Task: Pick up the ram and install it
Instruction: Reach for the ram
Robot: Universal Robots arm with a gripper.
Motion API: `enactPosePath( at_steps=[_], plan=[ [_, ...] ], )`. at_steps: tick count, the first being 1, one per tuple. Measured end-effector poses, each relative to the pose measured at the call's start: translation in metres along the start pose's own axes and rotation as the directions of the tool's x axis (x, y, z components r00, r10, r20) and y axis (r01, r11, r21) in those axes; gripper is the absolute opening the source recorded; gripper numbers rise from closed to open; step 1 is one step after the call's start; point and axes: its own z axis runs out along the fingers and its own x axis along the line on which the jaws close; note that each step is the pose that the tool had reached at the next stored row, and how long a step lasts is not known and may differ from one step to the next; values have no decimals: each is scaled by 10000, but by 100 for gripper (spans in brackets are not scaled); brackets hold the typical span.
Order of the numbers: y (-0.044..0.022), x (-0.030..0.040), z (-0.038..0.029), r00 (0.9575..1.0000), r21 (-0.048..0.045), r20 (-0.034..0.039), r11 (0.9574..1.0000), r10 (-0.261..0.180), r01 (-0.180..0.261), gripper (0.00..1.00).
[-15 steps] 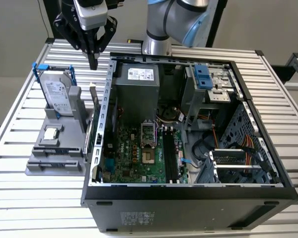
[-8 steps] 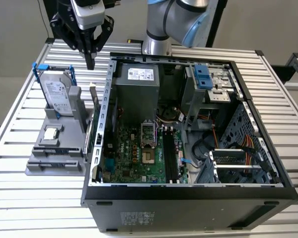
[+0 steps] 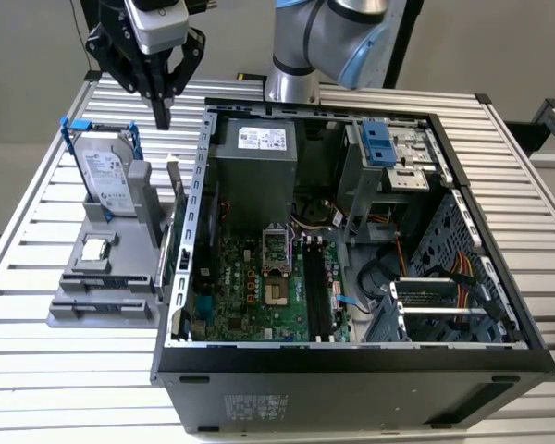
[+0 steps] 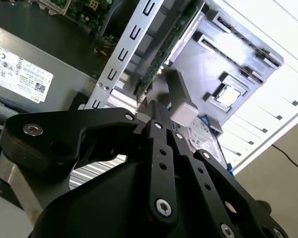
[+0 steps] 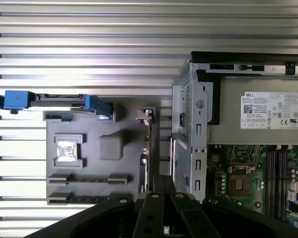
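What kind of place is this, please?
Probably a robotics lab bench for computer assembly: a robot arm, an open computer case on a slatted metal table, and a grey parts holder.

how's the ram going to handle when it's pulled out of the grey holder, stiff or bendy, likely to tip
The ram is a thin, flat bare board, so probably stiff, light and somewhat fragile. It stands on edge in a slot of the grey holder, so it likely stays upright until lifted, then would tip flat if released.
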Motion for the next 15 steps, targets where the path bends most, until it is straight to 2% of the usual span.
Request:
enactPosePath(
  at_steps=[15],
  plan=[
    [-2, 192, -3, 10000, 1, 3, 10000, 61, -61, 0]
  ],
)
